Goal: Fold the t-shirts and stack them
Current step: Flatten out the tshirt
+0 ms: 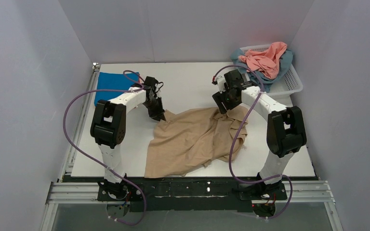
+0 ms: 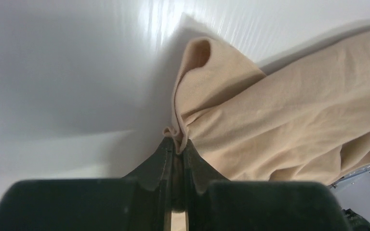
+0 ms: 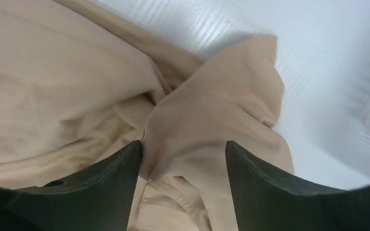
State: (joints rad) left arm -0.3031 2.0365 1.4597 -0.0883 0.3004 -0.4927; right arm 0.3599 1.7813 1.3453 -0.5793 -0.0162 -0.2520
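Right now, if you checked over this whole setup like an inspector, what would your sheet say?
Surface: white table, no spills or marks seen.
Job's things: tan shirt crumpled at the centre; blue shirt lying flat at the far left; pink shirt and teal shirt heaped in the basket at the far right.
Clutter: nothing seen.
Jaws: left pair shut on a corner of the tan shirt; right pair open, straddling a fold of it.
Cables: a purple cable loops from each arm; the right one passes over the tan shirt's edge.
Surroundings: plain pale walls on three sides; metal rail along the near edge.
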